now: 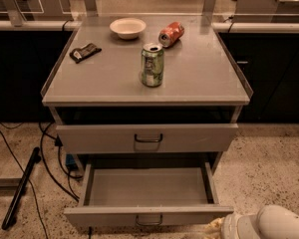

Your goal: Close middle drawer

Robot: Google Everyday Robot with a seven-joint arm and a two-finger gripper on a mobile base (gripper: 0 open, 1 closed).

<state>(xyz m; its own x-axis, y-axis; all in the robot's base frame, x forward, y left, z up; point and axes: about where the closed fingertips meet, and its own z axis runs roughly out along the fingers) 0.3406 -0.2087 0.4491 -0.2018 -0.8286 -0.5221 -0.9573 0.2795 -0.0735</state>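
Since the empty middle drawer (147,187) is stiff metal, push its flat front — gripper (217,228) near its corner, shut.

two cans (152,64), one bowl (127,27), one dark packet (84,52), two drawers (148,217), one hand (215,228) at lower right

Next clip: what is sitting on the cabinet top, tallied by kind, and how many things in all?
Cans: 2, a green can standing upright and a red can on its side
Bowls: 1, a white bowl
Packets: 1, a dark packet
Total: 4
The gripper is low at the bottom right, near the right end of the front of the pulled-out middle drawer.
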